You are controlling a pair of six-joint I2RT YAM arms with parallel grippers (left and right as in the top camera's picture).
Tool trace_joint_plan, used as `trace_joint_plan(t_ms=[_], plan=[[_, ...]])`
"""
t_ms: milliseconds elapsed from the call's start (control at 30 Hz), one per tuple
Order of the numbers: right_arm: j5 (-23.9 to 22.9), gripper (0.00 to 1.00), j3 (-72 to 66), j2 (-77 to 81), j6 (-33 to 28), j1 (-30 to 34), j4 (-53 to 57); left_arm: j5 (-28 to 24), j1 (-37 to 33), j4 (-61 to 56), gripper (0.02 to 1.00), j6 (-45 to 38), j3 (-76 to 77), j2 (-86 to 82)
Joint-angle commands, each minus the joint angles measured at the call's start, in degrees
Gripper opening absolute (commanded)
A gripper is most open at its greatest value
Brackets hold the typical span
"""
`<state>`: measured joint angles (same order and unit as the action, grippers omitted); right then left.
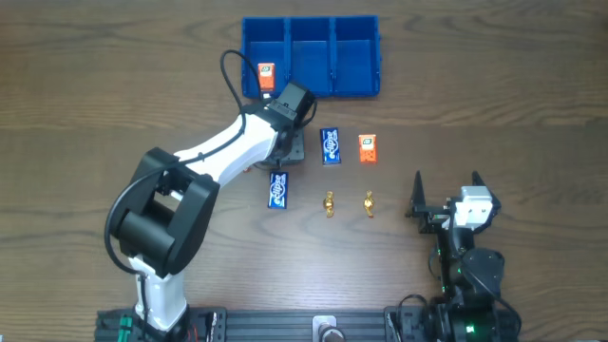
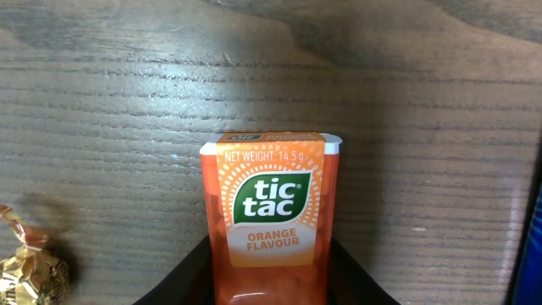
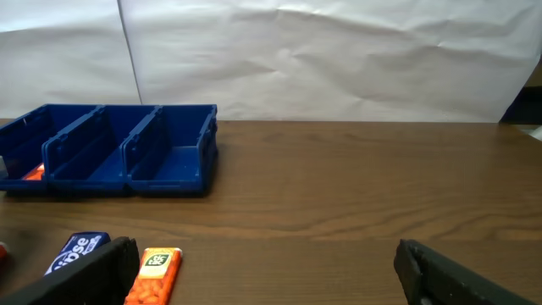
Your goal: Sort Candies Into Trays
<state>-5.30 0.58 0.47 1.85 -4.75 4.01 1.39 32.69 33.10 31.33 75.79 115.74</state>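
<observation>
Our candies, blue tray (image 1: 311, 87)
One orange box (image 1: 267, 75) in its left bin; on the desk (image 1: 494, 114) two blue packs (image 1: 330, 145) (image 1: 278, 189), a second orange box (image 1: 368, 148), three gold (foil-wrapped) sweets (image 1: 329, 202) (image 1: 369, 201); third orange box (image 2: 273, 203) lying flat in left pincer (image 2: 273, 292).

Matt wood-grain table (image 1: 513, 104); glossy plastic tray (image 1: 332, 92) and orange box (image 2: 271, 207)

bench (image 1: 85, 85): brown wood-grain top with darker streaks | white sheet (image 3: 339, 59): creased, two panels meeting at a seam, standing behind the bench's far edge
</observation>
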Motion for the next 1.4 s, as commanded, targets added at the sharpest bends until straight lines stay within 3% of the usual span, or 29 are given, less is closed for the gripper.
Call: trace_joint_plan(t_ms=[33, 100, 200, 367, 533, 700, 833, 967, 1167, 1267, 1400], plan=[[0.07, 0.998, -0.13, -0.31, -0.85, -0.37, 0.22, 5.35, -0.42, 1.4, 0.281, -2.16, 5.79, -9.31], [0.07, 0.998, -0.13, -0.31, -0.85, -0.37, 0.22, 10.43, -1.11, 5.31, 0.286, -5.75, 14.32, -12.63], [0.07, 0.998, -0.13, -0.31, -0.85, -0.37, 0.22, 11.13, -4.76, 8.98, 0.29, -10.12, 27.02, -9.79], [0.07, 0.998, -0.13, -0.31, -0.83, -0.37, 0.22, 4.44, -12.07, 12.02, 0.299, -12.81, 40.37, 3.61], [0.07, 0.998, -0.13, -0.31, -0.85, -0.37, 0.22, 2.49, -12.48, 14.97, 0.314, -14.6, 48.72, 14.75], [0.07, 0.998, -0.13, -0.31, -0.85, -0.37, 0.22, 2.54, -12.52, 15.1, 0.345, -14.62, 48.98, 15.74], [0.07, 0.998, -0.13, -0.31, -0.85, -0.37, 0.22, 1.9, -12.35, 15.34, 0.649, -14.38, 49.0, 15.43], [0.09, 0.998, -0.13, -0.31, -0.85, -0.37, 0.22, 5.03, -5.55, 19.63, 0.792, -9.53, 49.0, 9.49], [0.07, 0.998, -0.13, -0.31, -0.85, -0.37, 0.22, 5.16, 10.71, 23.69, 0.761, 2.69, 48.85, 10.78], [0.07, 0.998, -0.13, -0.31, -0.85, -0.37, 0.22, 3.32, 15.91, 24.33, 0.761, 6.4, 48.83, 16.46], [0.07, 0.998, -0.13, -0.31, -0.85, -0.37, 0.22, -1.05, 17.62, 23.19, 0.739, 9.22, 48.83, 23.82]])
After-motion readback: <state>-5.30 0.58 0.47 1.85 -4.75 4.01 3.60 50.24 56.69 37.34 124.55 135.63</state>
